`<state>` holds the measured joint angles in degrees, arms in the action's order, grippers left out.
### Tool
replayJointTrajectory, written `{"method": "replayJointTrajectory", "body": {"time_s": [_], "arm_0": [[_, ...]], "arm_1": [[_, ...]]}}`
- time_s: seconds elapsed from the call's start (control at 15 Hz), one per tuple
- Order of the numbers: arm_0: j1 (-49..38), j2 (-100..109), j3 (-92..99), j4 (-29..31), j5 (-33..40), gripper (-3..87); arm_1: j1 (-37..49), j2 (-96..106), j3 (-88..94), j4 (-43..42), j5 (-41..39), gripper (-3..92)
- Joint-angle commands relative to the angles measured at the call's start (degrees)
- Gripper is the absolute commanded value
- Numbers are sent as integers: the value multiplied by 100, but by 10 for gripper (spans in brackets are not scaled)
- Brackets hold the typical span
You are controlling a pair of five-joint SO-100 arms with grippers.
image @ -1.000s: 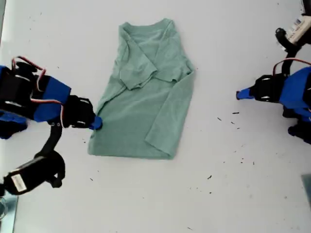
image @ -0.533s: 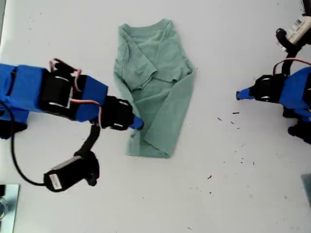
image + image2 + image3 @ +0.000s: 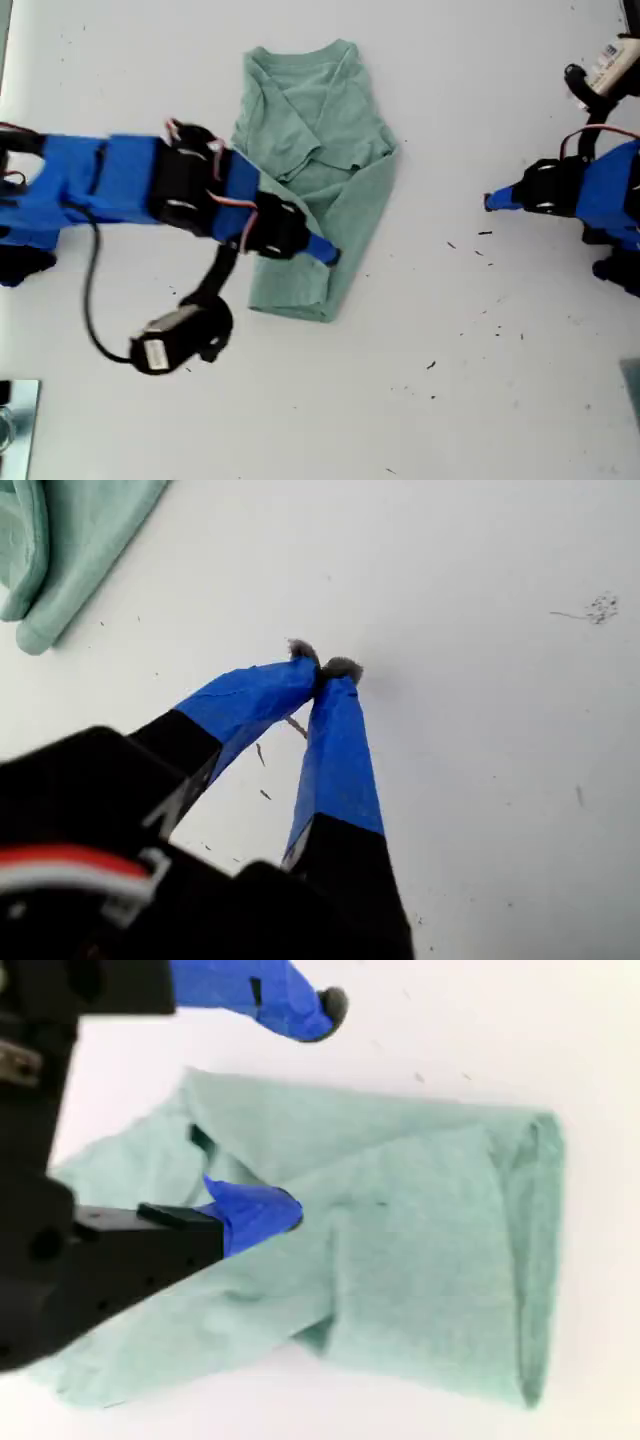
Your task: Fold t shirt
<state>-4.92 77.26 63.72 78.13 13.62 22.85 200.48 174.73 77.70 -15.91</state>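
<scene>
The sage-green t shirt [image 3: 320, 120] lies on the white table [image 3: 470, 380], collar toward the top of the exterior view, folded into a narrow strip. My second gripper [image 3: 328, 254] reaches in from the exterior view's left over the shirt's lower part. In the second wrist view my second gripper [image 3: 290, 1110] is open, one fingertip [image 3: 262, 1212] resting on the t shirt [image 3: 430, 1250] and the other raised above the table. My first gripper [image 3: 490, 198] hovers at the exterior view's right, apart from the shirt. My first gripper [image 3: 322, 667] is shut on nothing; a shirt corner [image 3: 60, 540] shows beyond it.
A black labelled unit [image 3: 175, 340] hangs on a cable below the second arm. Small dark specks [image 3: 480, 240] dot the table near the first gripper. A white labelled part [image 3: 608, 62] sits at the exterior view's top right, a metal object [image 3: 12, 420] at its bottom left.
The second arm swept toward the exterior view's right, carrying the shirt's lower left edge over the body, so the shirt is now narrower. The first arm stayed put.
</scene>
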Motion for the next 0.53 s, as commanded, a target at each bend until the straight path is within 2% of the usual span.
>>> {"method": "replayJointTrajectory", "body": {"time_s": [0.0, 0.13, 0.2, 0.27, 0.4, 0.47], "arm_0": [[-352, 3103, 2285, -220, -237, 241], [-475, 5977, 5766, -1433, -554, 196], [-554, 7251, 7392, -1828, -756, 165], [-554, 8165, 8631, -1934, -1116, 131], [-246, 9712, 10371, -2092, -1942, 7], [-132, 10389, 10854, -2118, -2153, -1]], "arm_1": [[-35, 44, 325, -123, -18, 45], [-35, 44, 325, -123, -88, 46], [-26, 44, 325, -123, -114, 49], [-26, 44, 325, -123, -123, 49], [0, 44, 325, -114, -141, 35], [0, 44, 325, -114, -105, 15]]}}
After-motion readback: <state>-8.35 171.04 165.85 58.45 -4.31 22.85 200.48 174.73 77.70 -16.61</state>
